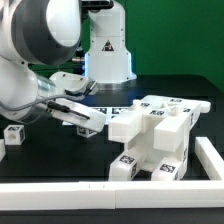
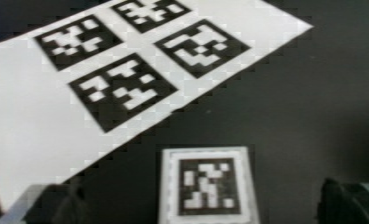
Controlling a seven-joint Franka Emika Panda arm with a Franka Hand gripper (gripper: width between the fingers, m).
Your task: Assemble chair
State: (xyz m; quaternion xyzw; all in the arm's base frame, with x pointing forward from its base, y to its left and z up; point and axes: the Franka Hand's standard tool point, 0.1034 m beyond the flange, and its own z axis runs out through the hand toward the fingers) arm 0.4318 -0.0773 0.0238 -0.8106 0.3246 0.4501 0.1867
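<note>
The partly built white chair (image 1: 152, 138) stands at the exterior view's right, a blocky stack of tagged parts. My gripper (image 1: 88, 119) hangs low over the black table just to the left of it. In the wrist view the gripper (image 2: 199, 208) is open, its dark fingertips (image 2: 49, 206) far apart. A small white chair part with one tag (image 2: 206, 182) lies flat on the table between them and touches neither fingertip. In the exterior view that part is mostly hidden under the hand.
The marker board (image 2: 92, 70) lies just beyond the small part and also shows in the exterior view (image 1: 112, 101). A small loose tagged block (image 1: 13, 135) sits at the far left. The white border rail (image 1: 100, 193) runs along the front and right (image 1: 212, 160).
</note>
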